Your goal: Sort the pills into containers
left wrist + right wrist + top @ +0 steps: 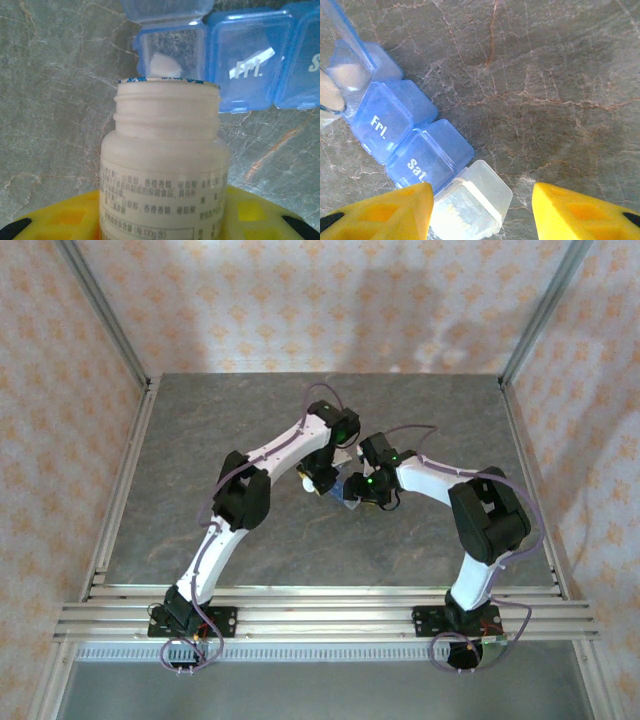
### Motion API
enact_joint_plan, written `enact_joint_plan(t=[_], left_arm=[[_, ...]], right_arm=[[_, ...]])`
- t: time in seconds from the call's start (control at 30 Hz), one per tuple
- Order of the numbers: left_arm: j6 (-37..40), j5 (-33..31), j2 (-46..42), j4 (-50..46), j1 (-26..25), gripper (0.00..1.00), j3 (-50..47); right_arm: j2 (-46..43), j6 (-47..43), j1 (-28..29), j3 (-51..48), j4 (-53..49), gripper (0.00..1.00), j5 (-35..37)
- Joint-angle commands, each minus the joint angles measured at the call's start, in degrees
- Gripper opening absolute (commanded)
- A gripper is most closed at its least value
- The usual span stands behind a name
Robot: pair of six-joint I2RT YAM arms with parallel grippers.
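White bottle in left end effector faces open blue pill box.

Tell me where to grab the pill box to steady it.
Take the pill box by its clear end compartment, beyond Sat, pinching its flat side walls from above at that end. The opposite end has its lid open at the bottle mouth, so stay clear there.

A blue pill box lies central on the bench; Fri and Sat shut, next compartment open, white pill inside.
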Motion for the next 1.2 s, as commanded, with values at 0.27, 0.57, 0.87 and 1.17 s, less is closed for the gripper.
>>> enact_joint_plan(t=[0.27,0.57,0.87,1.17], left_arm=[[0.70,-1.27,2.64,-2.63,-0.42,0.00,2.72],[0.75,-1.46,1.12,-0.72,-0.44,0.00,1.32],[-0.35,-0.50,-4.04,6.76,0.43,0.00,-7.18],[-2.12,1.30,-11.17,17.01,1.71,0.00,-18.15]], right_arm=[[2.15,-0.53,0.43,-0.74,-1.32,0.54,0.63],[2.07,-0.36,0.43,-1.15,-1.15,0.54,1.07],[2.11,-0.21,0.43,-1.78,-1.06,0.54,2.40],[2.77,-0.08,0.45,-2.30,-0.80,0.54,3.50]])
